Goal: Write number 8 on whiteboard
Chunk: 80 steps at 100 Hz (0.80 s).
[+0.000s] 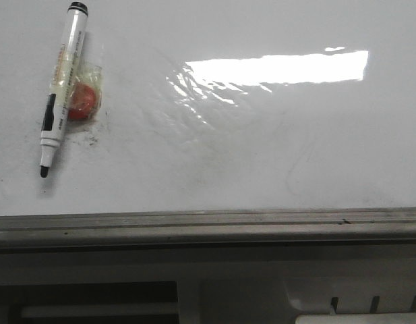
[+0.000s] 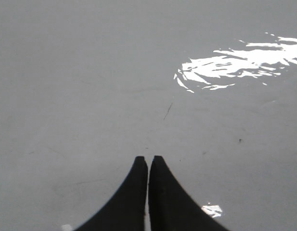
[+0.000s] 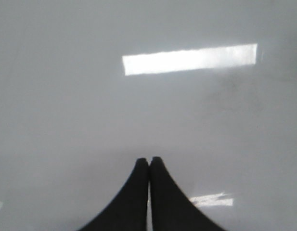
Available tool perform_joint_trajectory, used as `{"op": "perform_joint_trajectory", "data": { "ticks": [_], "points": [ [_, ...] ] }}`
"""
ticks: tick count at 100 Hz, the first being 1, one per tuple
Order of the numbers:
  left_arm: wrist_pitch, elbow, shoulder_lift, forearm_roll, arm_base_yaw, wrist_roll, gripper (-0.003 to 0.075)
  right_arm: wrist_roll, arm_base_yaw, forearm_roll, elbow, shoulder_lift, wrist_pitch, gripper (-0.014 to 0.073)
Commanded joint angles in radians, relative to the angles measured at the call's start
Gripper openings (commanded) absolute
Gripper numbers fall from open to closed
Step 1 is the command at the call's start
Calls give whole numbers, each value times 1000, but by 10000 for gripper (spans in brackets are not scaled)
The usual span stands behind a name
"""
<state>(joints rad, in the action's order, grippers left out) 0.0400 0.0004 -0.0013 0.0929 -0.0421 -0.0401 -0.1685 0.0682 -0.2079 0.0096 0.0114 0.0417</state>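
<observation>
The whiteboard [image 1: 261,148] fills the front view, glossy white with faint grey smudges and a grey metal rim [image 1: 208,223] along its near edge. No number 8 shows on it. A white marker [image 1: 62,88] with black cap end and black tip lies uncapped at the far left, tip toward the near edge, resting against a small red object [image 1: 81,100] in clear wrap. Neither gripper shows in the front view. My left gripper [image 2: 148,159] is shut and empty over bare board [image 2: 90,72]. My right gripper [image 3: 149,160] is shut and empty over bare board [image 3: 66,96].
A bright strip of glare [image 1: 275,67] lies across the board's far right part. Below the rim is grey robot base structure [image 1: 208,283] with dark slots.
</observation>
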Motion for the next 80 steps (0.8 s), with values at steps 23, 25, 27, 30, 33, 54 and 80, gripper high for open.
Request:
{"op": "perform_joint_trajectory", "data": {
  "ticks": [23,25,27,30,33,54,80],
  "points": [
    [-54,31,-30,-119,7,4,-20,-5,7,-20,9,20,-27,-63],
    [-52,31,-30,-130,7,4,-20,-5,7,-28,9,20,-24,-63],
    [-52,31,-30,-145,7,4,-20,-5,7,-35,7,20,-16,-63],
    [-52,31,-30,-174,7,4,-20,-5,7,-55,5,20,-5,-63],
    [-52,31,-30,-211,7,4,-20,-5,7,-68,0,20,16,-63],
    [13,-3,-30,-293,7,4,-21,-5,7,-83,-57,-24,104,-63],
    [175,-182,11,-278,7,3,-20,-5,7,-116,-155,-187,185,-63]
  ]
}}
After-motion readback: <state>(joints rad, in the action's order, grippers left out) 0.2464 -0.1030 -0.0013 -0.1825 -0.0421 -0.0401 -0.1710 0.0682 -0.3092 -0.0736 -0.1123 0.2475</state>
